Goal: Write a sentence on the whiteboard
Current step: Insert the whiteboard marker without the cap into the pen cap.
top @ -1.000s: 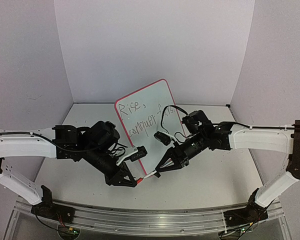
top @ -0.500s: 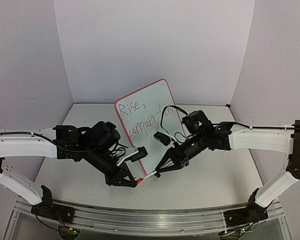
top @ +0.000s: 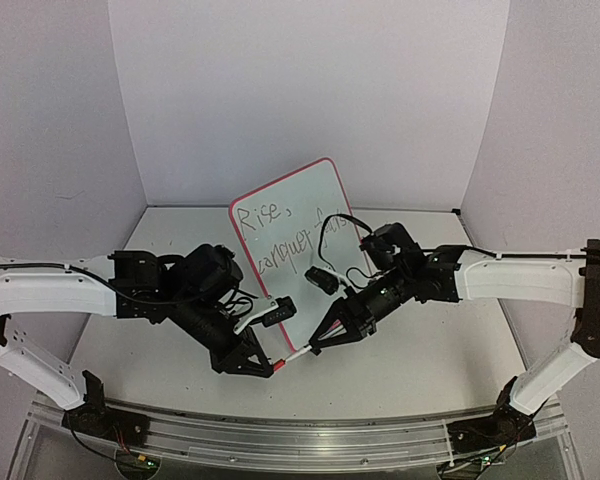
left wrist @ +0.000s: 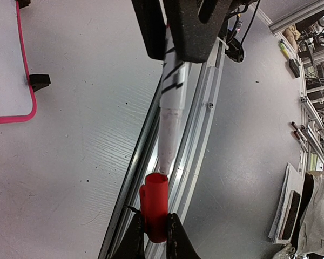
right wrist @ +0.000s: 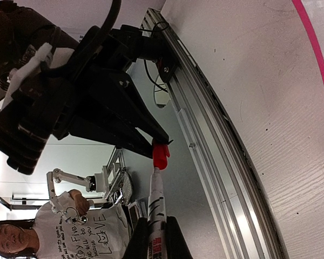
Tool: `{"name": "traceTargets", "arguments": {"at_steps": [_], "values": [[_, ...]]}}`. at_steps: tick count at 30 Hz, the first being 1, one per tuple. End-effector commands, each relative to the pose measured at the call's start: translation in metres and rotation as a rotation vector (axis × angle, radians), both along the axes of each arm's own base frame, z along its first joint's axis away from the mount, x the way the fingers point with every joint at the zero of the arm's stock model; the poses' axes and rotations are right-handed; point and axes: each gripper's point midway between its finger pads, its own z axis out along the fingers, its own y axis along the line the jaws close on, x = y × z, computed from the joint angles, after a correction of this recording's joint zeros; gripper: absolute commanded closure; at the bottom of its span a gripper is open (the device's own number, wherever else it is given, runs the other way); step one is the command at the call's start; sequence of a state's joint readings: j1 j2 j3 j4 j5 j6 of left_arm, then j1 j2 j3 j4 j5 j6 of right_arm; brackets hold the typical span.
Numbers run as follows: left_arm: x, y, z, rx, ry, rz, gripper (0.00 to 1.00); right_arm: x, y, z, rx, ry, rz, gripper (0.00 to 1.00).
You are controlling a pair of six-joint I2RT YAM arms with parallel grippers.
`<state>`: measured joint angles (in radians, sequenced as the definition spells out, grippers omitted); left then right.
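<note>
Capping the marker [left wrist: 170, 108]: the sentence [top: 280, 235] appears finished.
The left hand [left wrist: 151, 237] clamps the red cap [left wrist: 154, 208]; the right hand [right wrist: 154, 237] clamps the marker. Its tip meets the cap mouth, so the next move needs a straight axial push. Just behind stands the whiteboard [top: 315, 195].

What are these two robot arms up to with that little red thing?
It looks like they are capping a marker. The left gripper pinches the red cap; the right gripper holds the marker's white barrel, its tip at the cap's mouth, not pushed in. Behind them the whiteboard already carries a handwritten sentence.
</note>
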<state>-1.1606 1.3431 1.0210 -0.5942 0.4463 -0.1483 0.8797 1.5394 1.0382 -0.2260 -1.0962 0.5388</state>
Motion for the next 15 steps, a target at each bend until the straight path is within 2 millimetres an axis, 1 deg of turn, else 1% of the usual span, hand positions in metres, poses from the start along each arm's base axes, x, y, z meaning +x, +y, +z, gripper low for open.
{"name": "traceTargets", "arguments": {"at_steps": [1,9,15], "values": [[0.0018,-0.0124,0.0270,-0.078,-0.041,-0.029,1.00,-0.0011,0.0088,0.0112,0.051,-0.032,0.034,1.00],[-0.0006,-0.0079,0.0255,-0.077,-0.035,-0.027,1.00,0.0016,0.0084,0.0136,0.054,-0.062,0.018,1.00],[0.0003,-0.0072,0.0281,-0.086,-0.047,-0.024,1.00,-0.0007,0.0098,0.0139,0.061,-0.043,0.035,1.00]]}}
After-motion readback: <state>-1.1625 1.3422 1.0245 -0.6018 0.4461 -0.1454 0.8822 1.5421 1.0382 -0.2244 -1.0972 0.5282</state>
